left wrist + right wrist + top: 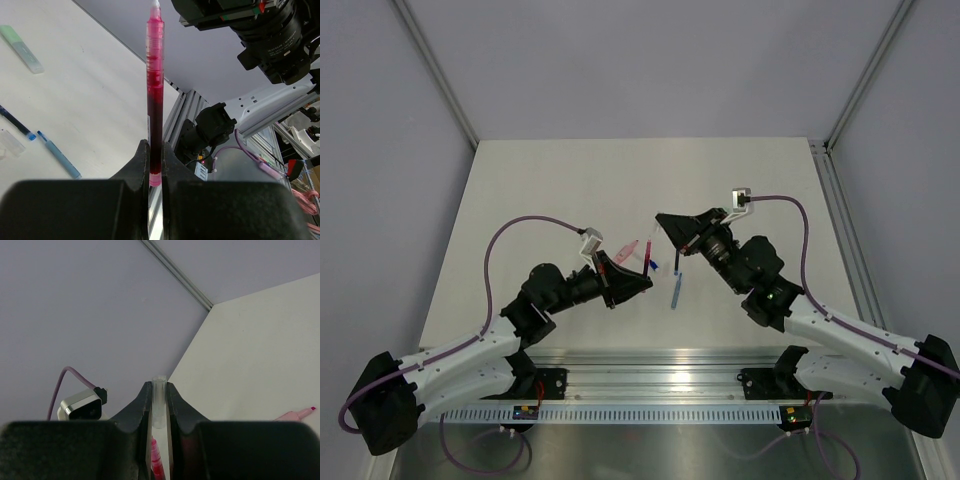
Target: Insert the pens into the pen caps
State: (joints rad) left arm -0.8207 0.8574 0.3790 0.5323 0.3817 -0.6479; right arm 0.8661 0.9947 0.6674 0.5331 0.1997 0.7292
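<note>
Two grips are set. The left gripper (155, 145) is clamped on the red pen (155, 75), which runs along the 6-to-12 line of its wrist view with its tip at 12. The right gripper (159, 386) pinches the translucent pen cap (159, 400), also lying 6-to-12. From the right wrist, the pen shows at 6 o'clock of the cap, near but apart. The cap probably has to line up with the pen's axis first.
</note>
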